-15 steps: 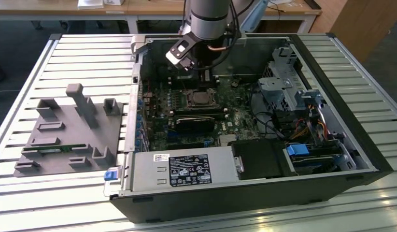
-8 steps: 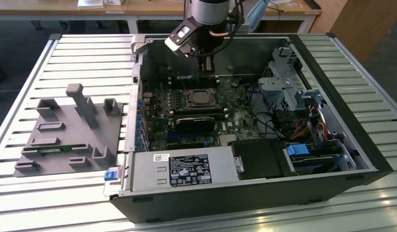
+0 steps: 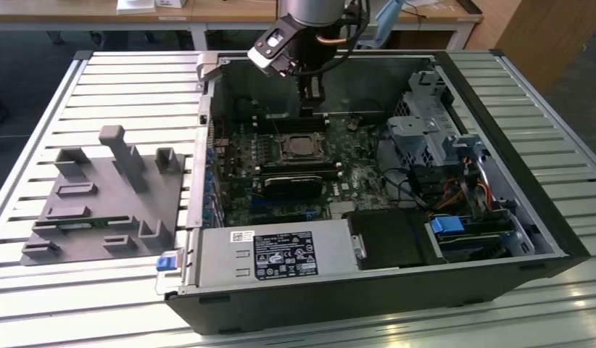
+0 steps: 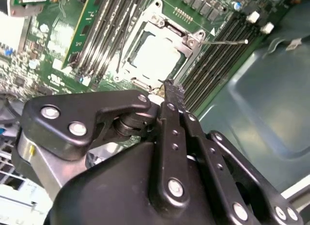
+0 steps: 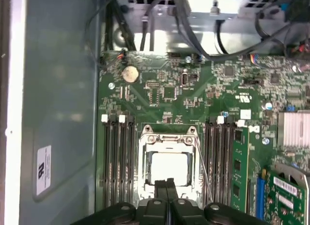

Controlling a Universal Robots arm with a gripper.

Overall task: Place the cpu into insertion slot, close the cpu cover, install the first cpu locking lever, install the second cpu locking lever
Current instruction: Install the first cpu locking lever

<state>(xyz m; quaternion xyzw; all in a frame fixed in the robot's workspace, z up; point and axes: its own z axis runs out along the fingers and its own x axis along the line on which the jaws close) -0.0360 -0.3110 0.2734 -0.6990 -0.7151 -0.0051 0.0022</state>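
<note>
**Closed jaws poised over a covered chip socket**

Inside an open computer case (image 3: 375, 308) on a slatted table (image 3: 133, 80), the gripper (image 5: 167, 186) hangs just above one edge of the socket (image 5: 141, 152). Its jaws are pressed together and hold nothing. The chip (image 5: 168, 167) sits in the socket, with the cover (image 5: 167, 146) lying flat around it. A thin wire lever (image 5: 202, 162) leaves a socket corner and angles over the neighbouring memory slots (image 5: 218, 162). It looks unlatched.

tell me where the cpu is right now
The cpu sits in the insertion slot on the motherboard, framed by the cpu cover, between the memory slot banks in both wrist views.
</note>
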